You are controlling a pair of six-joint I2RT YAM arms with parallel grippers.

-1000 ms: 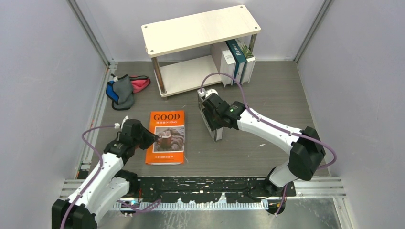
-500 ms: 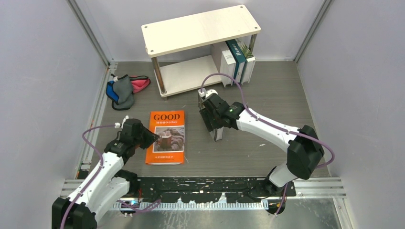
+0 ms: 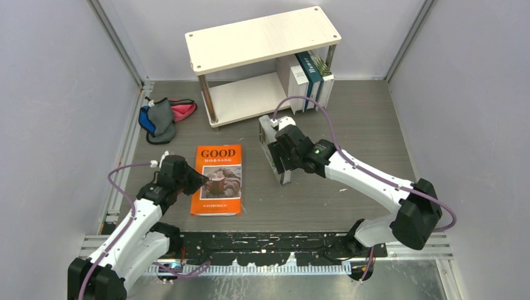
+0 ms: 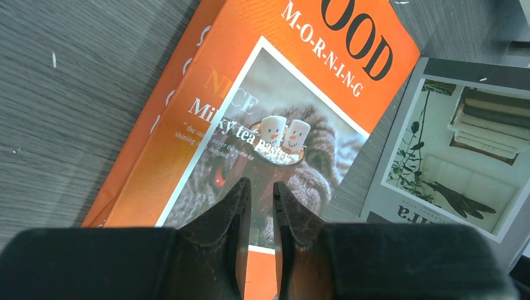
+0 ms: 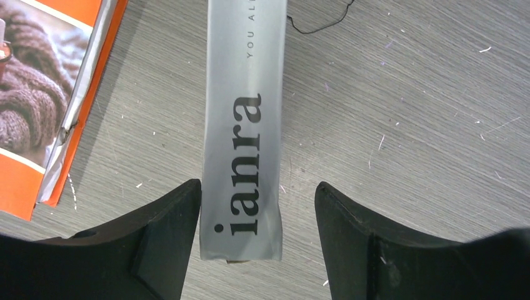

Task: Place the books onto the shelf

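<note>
Arm of right end effector [image 3: 279,156] partly hides upright grey book [image 3: 267,134].

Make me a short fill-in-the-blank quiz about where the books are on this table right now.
1. The orange book lies flat on the ____.
2. The books already on the shelf stand on its ____ board.
3. The grey book stands on edge between the fingers of the ____ claw.
4. The left claw hovers over the ____ book.

Missing words: table; lower; right; orange
</note>
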